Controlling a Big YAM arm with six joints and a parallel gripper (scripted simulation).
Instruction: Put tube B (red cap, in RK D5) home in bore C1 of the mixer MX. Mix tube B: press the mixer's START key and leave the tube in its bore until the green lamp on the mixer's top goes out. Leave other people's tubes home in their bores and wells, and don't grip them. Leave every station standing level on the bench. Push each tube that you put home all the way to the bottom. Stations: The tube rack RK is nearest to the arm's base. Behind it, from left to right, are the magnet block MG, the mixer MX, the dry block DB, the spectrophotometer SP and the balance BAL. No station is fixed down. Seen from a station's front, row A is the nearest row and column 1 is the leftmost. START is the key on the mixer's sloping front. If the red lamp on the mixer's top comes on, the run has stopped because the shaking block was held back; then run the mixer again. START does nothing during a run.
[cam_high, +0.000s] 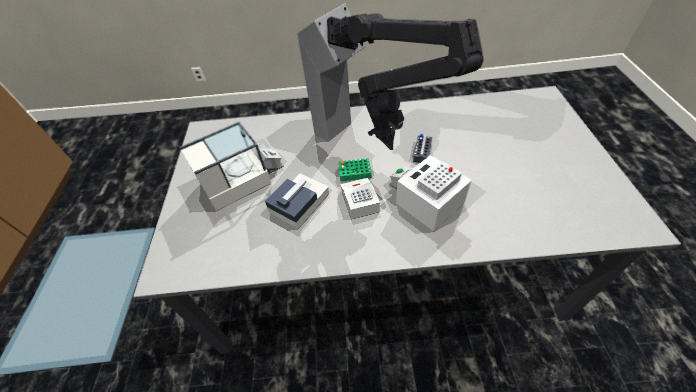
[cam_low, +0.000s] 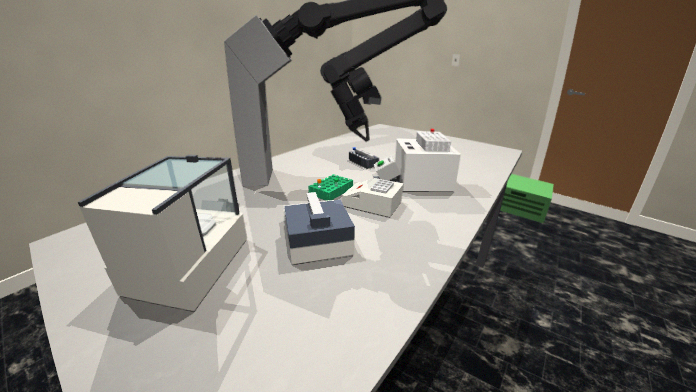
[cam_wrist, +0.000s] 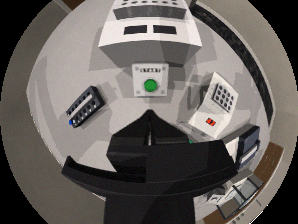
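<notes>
The mixer MX (cam_high: 416, 206) (cam_low: 429, 172) (cam_wrist: 150, 52) stands level. The red cap of tube B (cam_high: 450, 169) (cam_low: 432, 130) shows low on its block, on the column 1 side toward the back; the tube's body is hidden. Both lamp windows (cam_high: 419, 171) (cam_low: 409, 145) (cam_wrist: 135, 30) on the mixer's top are dark. The green START key (cam_high: 399, 171) (cam_low: 381, 163) (cam_wrist: 150, 85) is on the sloping front. My gripper (cam_high: 392, 148) (cam_low: 368, 139) (cam_wrist: 149, 113) is shut and empty, above and in front of the key, not touching it. The green rack RK (cam_high: 355, 170) (cam_low: 332, 186) holds an orange-capped tube (cam_high: 342, 163) (cam_low: 319, 181).
The black magnet block MG (cam_high: 422, 147) (cam_low: 363, 158) (cam_wrist: 86, 107) has a blue-capped tube. The dry block DB (cam_high: 364, 208) (cam_low: 390, 203) (cam_wrist: 209, 114) is beside the mixer. The dark-lidded spectrophotometer SP (cam_high: 305, 204) (cam_low: 320, 240) and glass-sided balance BAL (cam_high: 240, 192) (cam_low: 145, 255) stand farther along.
</notes>
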